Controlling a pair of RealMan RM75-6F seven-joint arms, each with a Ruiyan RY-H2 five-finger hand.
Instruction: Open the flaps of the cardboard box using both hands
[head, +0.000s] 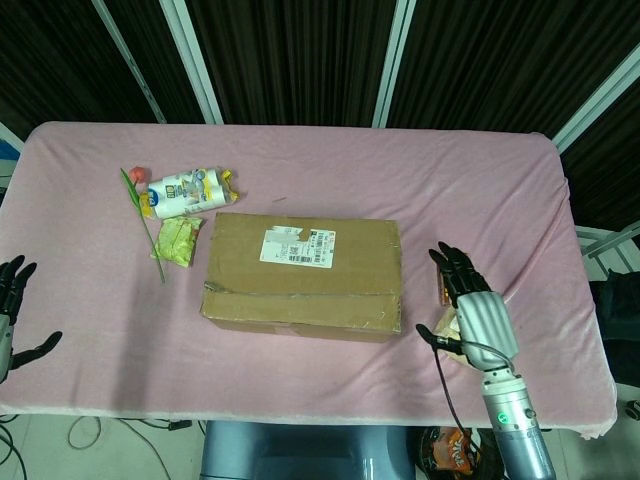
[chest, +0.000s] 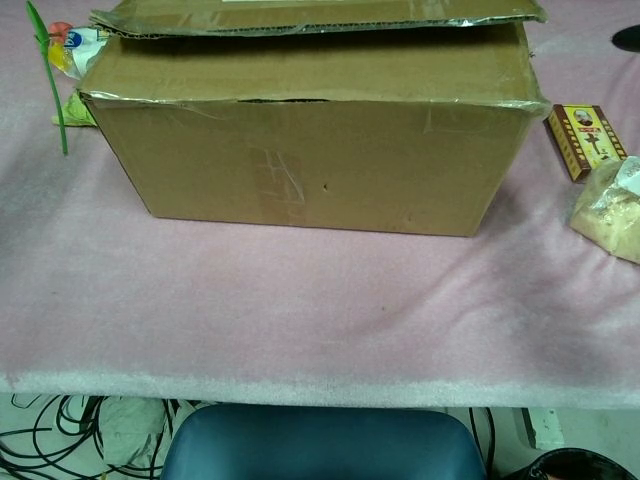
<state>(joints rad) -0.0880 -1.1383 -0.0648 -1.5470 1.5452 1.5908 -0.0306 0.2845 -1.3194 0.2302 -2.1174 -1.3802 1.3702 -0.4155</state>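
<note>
Right hand (head: 478, 308): raised, back turned up toward the head camera, dark fingers (head: 456, 270) spread and extended forward, thumb set out toward the left hand; nothing is held. The silver wrist and forearm (head: 518, 430) are seen directly behind it, with a black cable looped beside the wrist. Left hand (head: 12, 310): only partly shown at the frame edge, fingers spread and pointed forward, thumb set out toward the right hand; nothing is held.

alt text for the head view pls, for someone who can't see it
A closed cardboard box sits mid-table on a pink cloth. The robot's right hand, fingers spread and empty, hovers just right of it; the left hand shows at the left edge. Snack packets lie to the box's upper left.
</note>
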